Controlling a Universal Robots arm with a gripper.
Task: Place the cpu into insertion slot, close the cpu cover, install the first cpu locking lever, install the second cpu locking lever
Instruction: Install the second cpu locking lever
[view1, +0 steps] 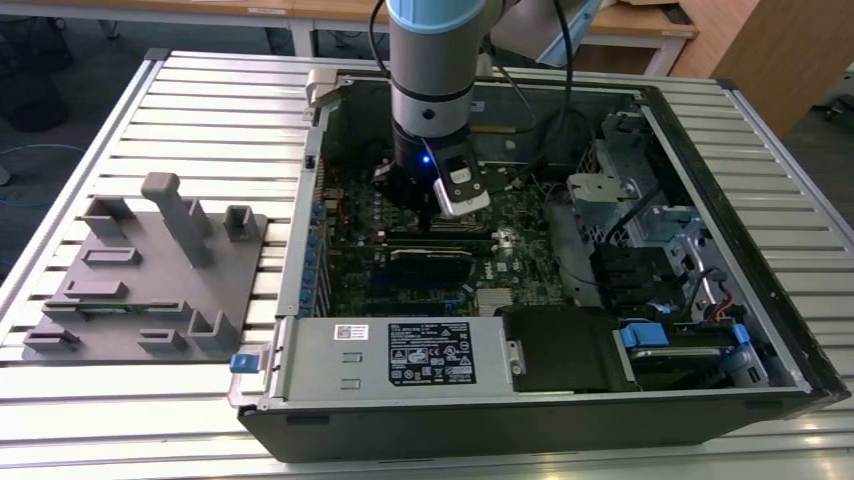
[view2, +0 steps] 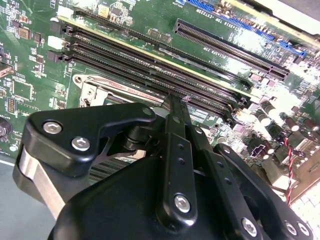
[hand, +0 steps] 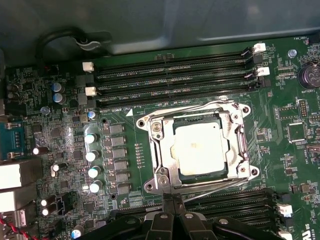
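A: Gripper (hand: 172, 202), first wrist view — fingers pinched together, nothing between them, tips just at the near edge of the insertion slot (hand: 200, 147).

B: And the cpu?

A: The cpu (hand: 199, 149) sits flat in the slot, silver top showing. The cpu cover (hand: 162, 150) lies down around it, its frame ringing the chip. A thin locking lever (hand: 215, 186) runs along the slot's near side, right beside the fingertips. Can't tell if it's hooked under its catch.

B: Beyond the slot?

A: Long black memory slots (hand: 175, 82) on the far side; more flank the near side by the gripper.

B: Exterior view?

A: Arm stands upright inside the open computer case (view1: 747, 395), wrist low over the motherboard (view1: 400, 275). Grey fixture block (view1: 147, 270) well apart from the slot, outside the case.

B: Risks, as you judge it?

A: Lever is thin and springy; closed tips could slip off and strike the memory slots, or it snaps up if not latched. Pressing off-centre might skew the cover on the chip.
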